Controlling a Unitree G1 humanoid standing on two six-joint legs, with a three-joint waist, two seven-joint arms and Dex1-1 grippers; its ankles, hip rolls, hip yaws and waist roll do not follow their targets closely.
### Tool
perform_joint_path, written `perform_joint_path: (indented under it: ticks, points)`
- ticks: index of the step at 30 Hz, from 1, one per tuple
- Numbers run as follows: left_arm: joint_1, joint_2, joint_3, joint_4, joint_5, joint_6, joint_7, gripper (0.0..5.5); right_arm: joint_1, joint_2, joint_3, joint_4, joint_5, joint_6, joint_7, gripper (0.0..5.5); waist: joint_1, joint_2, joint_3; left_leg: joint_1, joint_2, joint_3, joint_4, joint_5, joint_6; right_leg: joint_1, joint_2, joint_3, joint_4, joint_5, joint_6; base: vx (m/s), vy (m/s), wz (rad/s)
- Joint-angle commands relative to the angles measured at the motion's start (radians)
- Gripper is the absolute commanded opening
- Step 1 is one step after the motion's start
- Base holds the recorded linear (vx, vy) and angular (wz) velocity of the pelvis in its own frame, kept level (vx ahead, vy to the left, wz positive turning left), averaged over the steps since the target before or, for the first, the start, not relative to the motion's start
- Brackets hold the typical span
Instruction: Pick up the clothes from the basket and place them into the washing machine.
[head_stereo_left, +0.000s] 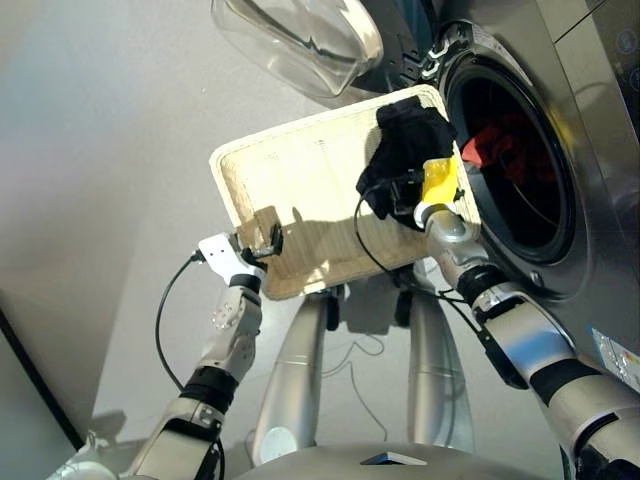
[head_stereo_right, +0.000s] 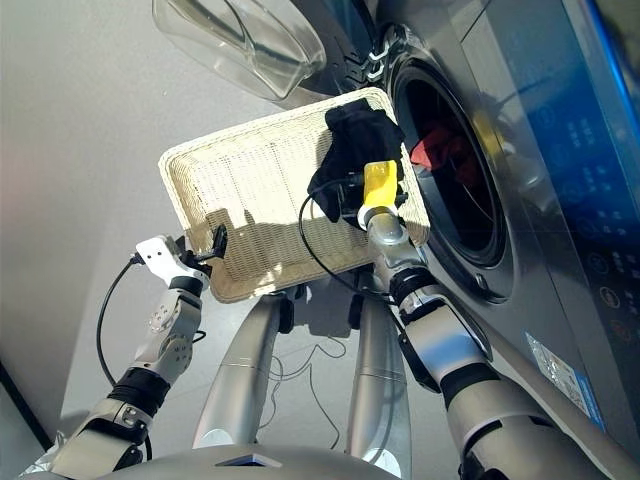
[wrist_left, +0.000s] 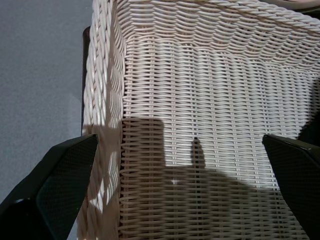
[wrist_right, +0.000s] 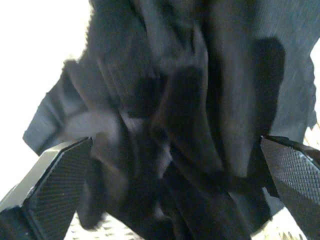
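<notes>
Red cloth (head_stereo_left: 497, 145) is already seen inside the washing machine (head_stereo_left: 590, 190). One black garment (head_stereo_left: 405, 150) remains at the basket (head_stereo_left: 300, 180) corner nearest the porthole; right gripper (wrist_right: 165, 190) spread around it, ungrasped. Left gripper (wrist_left: 175, 185) spread over the opposite corner

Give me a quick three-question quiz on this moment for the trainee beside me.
1. True or false: the basket holds one black garment.
2. Which gripper is at that garment: A left, B right?
3. What colour is the cloth inside the washing machine drum?

Key:
1. True.
2. B. The right gripper has open fingers around the cloth; the left gripper is open at the basket's rim.
3. Red.
</notes>
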Motion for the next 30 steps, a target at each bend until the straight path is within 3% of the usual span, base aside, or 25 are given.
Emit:
perform_joint_path:
  ticks: [1,8,9,10,17,26,30]
  points:
    - [-0.008,0.048,0.034,-0.061,0.045,-0.03,0.017,5.5,-0.087,-0.025,-0.017,0.018,-0.039,-0.007,-0.023,5.5,0.039,0.034,0.023,-0.069,-0.017,0.027,-0.021,0.005,0.027,-0.02,0.022,-0.008,-0.044,0.012,0.041,0.0,0.0,0.0]
    - [-0.029,0.059,0.023,-0.101,0.032,-0.025,0.029,5.5,-0.208,-0.077,-0.059,0.101,-0.011,0.017,-0.048,5.5,0.065,0.066,0.045,-0.166,-0.038,0.031,0.077,-0.02,0.034,-0.127,0.016,-0.012,0.078,-0.022,0.038,-0.002,0.013,0.091]
    - [-0.029,0.058,0.023,-0.101,0.032,-0.025,0.029,5.5,-0.209,-0.078,-0.058,0.102,-0.011,0.017,-0.048,1.85,0.065,0.066,0.044,-0.169,-0.038,0.032,0.079,-0.021,0.034,-0.13,0.015,-0.012,0.08,-0.023,0.038,0.0,0.0,0.0]
    - [-0.032,0.064,0.022,-0.114,0.03,-0.022,0.029,5.5,-0.227,-0.081,-0.056,0.096,-0.007,0.015,-0.052,0.0,0.067,0.067,0.041,-0.181,-0.038,0.035,0.089,-0.023,0.034,-0.143,0.013,-0.01,0.097,-0.029,0.036,0.0,0.0,0.0]
    - [-0.029,0.054,0.027,-0.092,0.025,-0.021,0.032,5.5,-0.179,-0.043,-0.078,0.027,0.063,-0.023,-0.046,0.0,0.049,0.044,0.018,-0.177,-0.033,0.04,0.111,-0.041,0.037,-0.137,0.021,-0.012,0.1,-0.033,0.031,0.01,0.001,-0.01]
    - [-0.003,0.03,0.057,-0.018,0.031,-0.029,0.036,5.5,0.046,-0.015,-0.105,-0.274,0.127,-0.109,-0.051,0.0,-0.001,0.012,-0.019,-0.012,-0.015,0.05,-0.053,-0.008,0.027,0.026,0.023,-0.006,-0.073,0.01,0.044,0.023,0.002,-0.017]
    - [0.001,0.016,0.064,0.016,0.051,-0.04,0.042,5.5,0.151,-0.016,-0.156,-0.409,0.121,-0.159,-0.085,0.0,-0.014,0.017,-0.021,0.055,-0.027,0.056,-0.099,0.008,0.023,0.097,0.026,0.001,-0.129,0.024,0.052,0.0,0.0,0.0]
